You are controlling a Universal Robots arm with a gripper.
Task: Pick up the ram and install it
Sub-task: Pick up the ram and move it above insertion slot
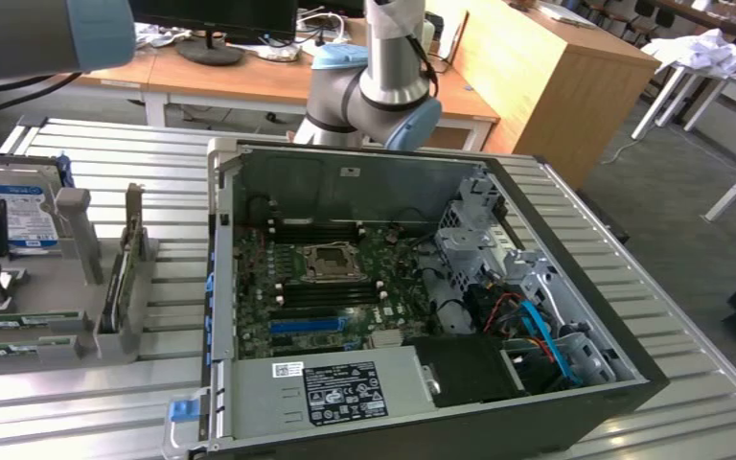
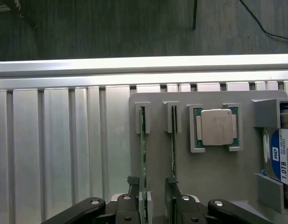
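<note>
- Big slatted metal surface (image 1: 100, 402) carrying everything.
- Open computer case (image 1: 342, 187) lying across the middle of the surface and out toward the exterior view's right edge, motherboard (image 1: 279, 287) facing up inside.
- Grey holder tray (image 2: 204, 172) parked along the surface's edge at the exterior view's left, well apart from the motherboard.
- Blue-labelled hard drive (image 2: 280, 156) at one end of the tray, then a CPU (image 2: 217, 127) in its own pocket beside it.
- Gripper (image 2: 153, 203) right down over the tray with jaws part open, nothing grasped.
- The ram (image 2: 143, 154) standing on edge in its tray notch and running in between the open jaws, closer to one finger than the other.
- Second stick (image 2: 172, 149) in the next notch over, lined up with the other finger, so pretty tight in there.
- Looks like the pick-up step, right at the pre-grasp. Install half not yet started, going by the ram sitting in the tray.
- Probably calls for centring on the one stick, squeezing its flat faces squarely and keeping that far finger off the neighbour. Guessing a crooked pinch would jam it in the notch.
</note>
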